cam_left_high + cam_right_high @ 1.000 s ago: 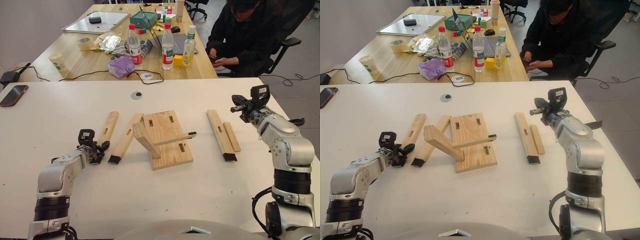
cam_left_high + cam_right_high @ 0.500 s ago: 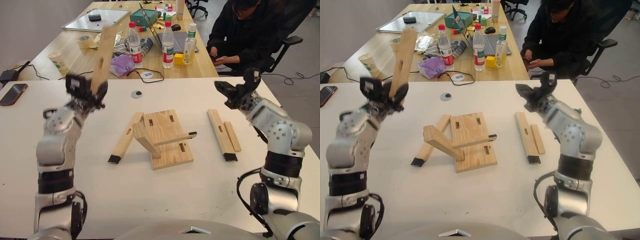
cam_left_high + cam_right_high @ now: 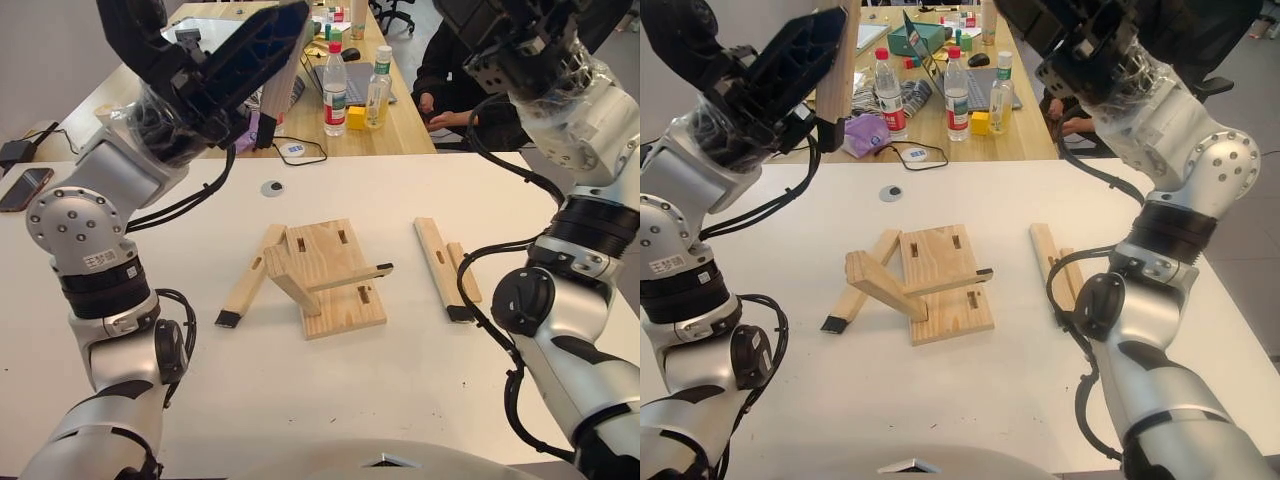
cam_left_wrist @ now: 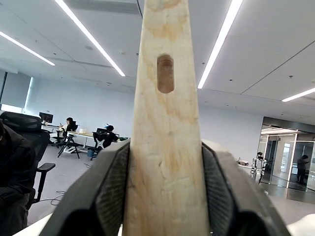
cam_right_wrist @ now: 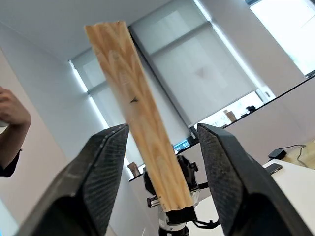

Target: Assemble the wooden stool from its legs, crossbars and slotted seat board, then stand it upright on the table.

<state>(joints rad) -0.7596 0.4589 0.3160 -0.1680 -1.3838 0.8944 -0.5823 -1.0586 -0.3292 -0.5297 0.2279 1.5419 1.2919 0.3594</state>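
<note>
The slotted seat board (image 3: pixel 340 262) lies mid-table. One leg (image 3: pixel 292 282) is fitted upright in it, and a crossbar (image 3: pixel 352 276) juts out from that leg. A loose leg (image 3: pixel 250 283) lies to its left, another leg (image 3: pixel 440 266) and a short crossbar (image 3: pixel 463 272) to its right. My left gripper (image 3: pixel 215 62) is raised high over the table's far left, shut on a slotted leg (image 4: pixel 165 98) whose black tip (image 3: pixel 265 133) points down. Raised at the upper right, my right gripper (image 3: pixel 505 35) is open; that same leg (image 5: pixel 133 83) shows farther off between its fingers (image 5: pixel 106 182).
A phone (image 3: pixel 26 190) lies at the left edge of the white table (image 3: pixel 330 400), and a small round disc (image 3: pixel 272 189) near its back edge. Behind it, a wooden table (image 3: pixel 400 140) carries bottles (image 3: pixel 336 80), a laptop, a cup and tape.
My left arm lifted a leg off the table's left side and swung it high. My right arm rose from beside the right-hand pieces, still holding nothing.
</note>
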